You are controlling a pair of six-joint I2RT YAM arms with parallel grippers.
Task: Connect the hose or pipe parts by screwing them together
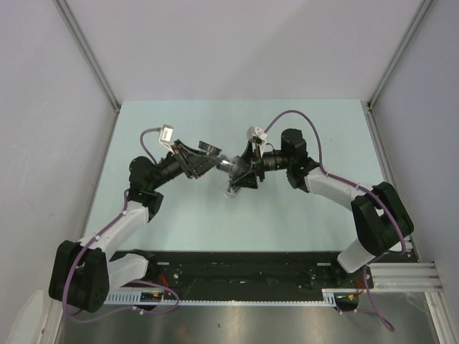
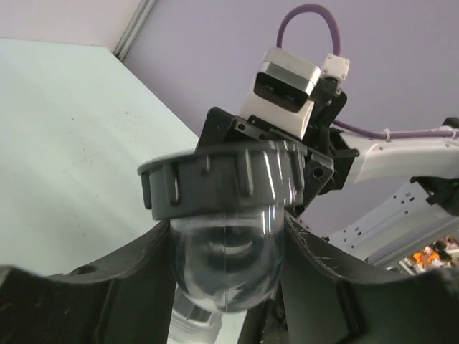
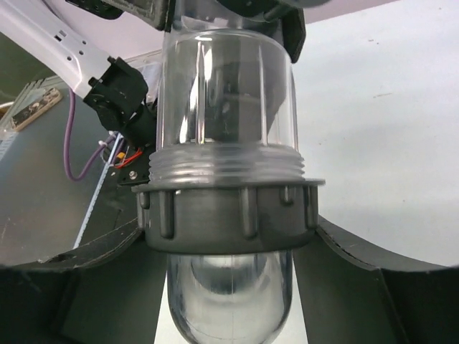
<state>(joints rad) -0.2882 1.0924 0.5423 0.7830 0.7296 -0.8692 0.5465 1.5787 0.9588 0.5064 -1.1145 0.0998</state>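
The pipe parts hang above the middle of the table (image 1: 287, 215), between the two grippers. One part is a clear straight tube (image 3: 229, 93) with threads at its end. The other is a clear rounded bend (image 3: 229, 294) carrying a grey ribbed nut (image 3: 229, 215) that sits on those threads, with a few turns bare above it. My right gripper (image 3: 229, 304) is shut on the nut itself. My left gripper (image 2: 226, 279) has its fingers against both sides of a clear rounded bend, with a grey nut (image 2: 222, 179) just beyond. From above, the joined piece (image 1: 228, 166) spans left gripper (image 1: 212, 162) to right gripper (image 1: 241, 173).
The right arm's wrist camera (image 2: 287, 86) and purple cable (image 2: 308, 14) stand close behind the nut. Grey walls with metal corner posts (image 1: 90, 54) enclose the table on three sides. A black rail (image 1: 237, 269) with the arm bases runs along the near edge.
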